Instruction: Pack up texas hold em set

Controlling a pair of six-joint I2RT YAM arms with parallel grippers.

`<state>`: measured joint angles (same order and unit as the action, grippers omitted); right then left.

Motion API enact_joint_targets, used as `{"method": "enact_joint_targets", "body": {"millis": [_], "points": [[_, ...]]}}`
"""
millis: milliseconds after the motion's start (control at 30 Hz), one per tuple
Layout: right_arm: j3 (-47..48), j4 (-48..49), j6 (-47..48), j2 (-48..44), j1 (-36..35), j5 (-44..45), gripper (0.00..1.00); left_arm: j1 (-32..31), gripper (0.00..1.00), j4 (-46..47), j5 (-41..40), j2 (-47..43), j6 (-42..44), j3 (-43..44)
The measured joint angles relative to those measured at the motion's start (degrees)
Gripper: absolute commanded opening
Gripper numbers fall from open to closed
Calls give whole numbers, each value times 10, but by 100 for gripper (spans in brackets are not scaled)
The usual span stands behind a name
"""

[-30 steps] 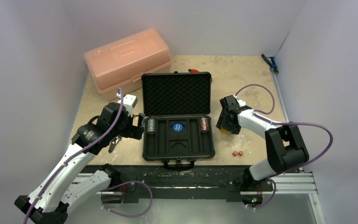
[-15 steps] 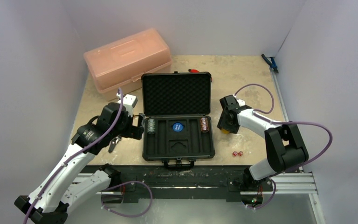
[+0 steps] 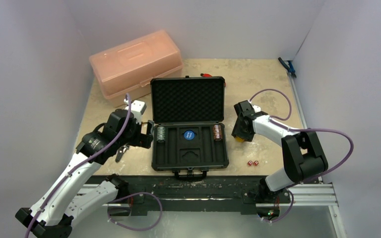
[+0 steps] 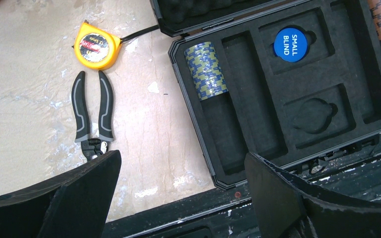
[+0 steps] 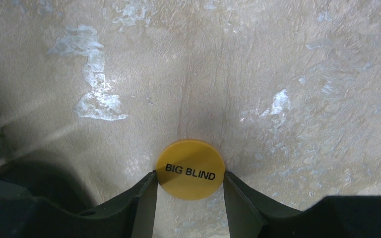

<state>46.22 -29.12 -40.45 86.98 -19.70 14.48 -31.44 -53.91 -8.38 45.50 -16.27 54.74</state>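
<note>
The small black case lies open, its foam lid raised. Its tray holds a grey chip stack, a blue disc and a brown-red stack. My right gripper is shut on the yellow "BIG BLIND" disc, which lies flat on the table right of the case. Two red dice lie nearer the front. My left gripper is open and empty above the case's left front corner. The grey stack and blue disc show below it.
A pink translucent box stands at the back left. A yellow tape measure and black pliers lie left of the case. A blue-handled tool lies at the back right. A small red item lies behind the lid.
The right arm has shifted very slightly, with its gripper staying at the yellow disc. The left arm has not moved.
</note>
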Motion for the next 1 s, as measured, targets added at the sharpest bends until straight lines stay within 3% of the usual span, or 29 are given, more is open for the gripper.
{"method": "enact_joint_targets", "body": {"millis": [300,1000], "points": [[7,-13,0,0,0,-1,0,0,95,0,0,0,0,0],[64,-106,14,-78,0,14,0,0,96,0,0,0,0,0]]}}
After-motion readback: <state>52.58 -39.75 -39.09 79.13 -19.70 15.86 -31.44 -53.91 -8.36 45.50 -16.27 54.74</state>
